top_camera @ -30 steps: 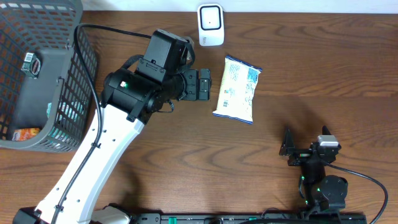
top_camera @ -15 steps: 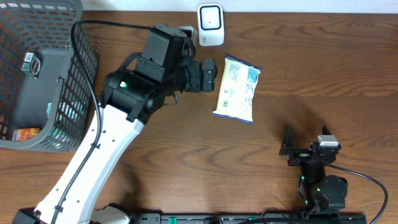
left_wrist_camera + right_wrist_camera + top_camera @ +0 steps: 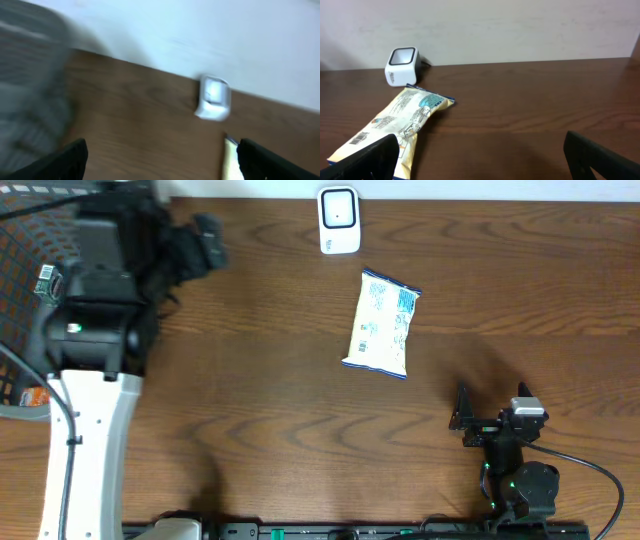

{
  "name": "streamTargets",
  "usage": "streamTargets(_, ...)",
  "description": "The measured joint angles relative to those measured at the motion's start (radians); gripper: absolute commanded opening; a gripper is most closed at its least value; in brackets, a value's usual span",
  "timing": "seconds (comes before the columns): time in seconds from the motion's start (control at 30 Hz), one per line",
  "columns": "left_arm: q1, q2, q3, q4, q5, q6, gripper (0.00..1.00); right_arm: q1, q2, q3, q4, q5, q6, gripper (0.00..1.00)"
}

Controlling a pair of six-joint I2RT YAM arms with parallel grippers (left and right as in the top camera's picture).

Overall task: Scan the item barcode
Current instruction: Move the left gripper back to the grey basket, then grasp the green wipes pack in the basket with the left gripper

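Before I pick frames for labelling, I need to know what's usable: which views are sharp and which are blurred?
Left wrist view: smeared throughout, with the scanner soft and the basket a grey streak. Overhead view: the left arm is blurred, but the snack bag is crisp. Right wrist view: sharp and evenly lit, with no glare.

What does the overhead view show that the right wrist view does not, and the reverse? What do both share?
Only the overhead view shows the grey basket at the table's left end, with items inside, the left arm over it, and the right arm from above. Only the right wrist view shows more than a strip of the pale wall behind the table and the right hand, open, with its fingers at the lower corners. Both show the white scanner and the snack bag lying flat on the wooden table, apart from each other.
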Motion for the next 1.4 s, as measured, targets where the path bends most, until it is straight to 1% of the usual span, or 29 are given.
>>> streamTargets(0.2, 0.209, 0.0, 0.0, 0.015, -0.018, -0.003, 0.94, 0.0, 0.0, 0.0, 0.0, 0.0, 0.0, 0.99)
streamTargets(0.4, 0.388, 0.0, 0.0, 0.014, -0.017, -0.003, 0.94, 0.0, 0.0, 0.0, 0.0, 0.0, 0.0, 0.99)
streamTargets(0.53, 0.536, 0.006, 0.0, -0.011, -0.02, -0.003, 0.94, 0.0, 0.0, 0.0, 0.0, 0.0, 0.0, 0.99)
streamTargets(0.73, 0.675, 0.076, 0.0, -0.071, -0.021, 0.007, 0.94, 0.0, 0.0, 0.0, 0.0, 0.0, 0.0, 0.99)
streamTargets(0.93, 0.737, 0.193, 0.0, -0.168, -0.021, 0.058, 0.93, 0.0, 0.0, 0.0, 0.0, 0.0, 0.0, 0.99)
streamTargets(1.2, 0.742, 0.34, 0.0, -0.225, -0.021, 0.078, 0.92, 0.0, 0.0, 0.0, 0.0, 0.0, 0.0, 0.99)
streamTargets(1.27, 0.742, 0.367, 0.0, -0.23, -0.021, 0.059, 0.92, 0.0, 0.0, 0.0, 0.0, 0.0, 0.0, 0.99)
streamTargets(1.4, 0.739, 0.398, 0.0, -0.256, -0.018, -0.066, 0.92, 0.0, 0.0, 0.0, 0.0, 0.0, 0.0, 0.99)
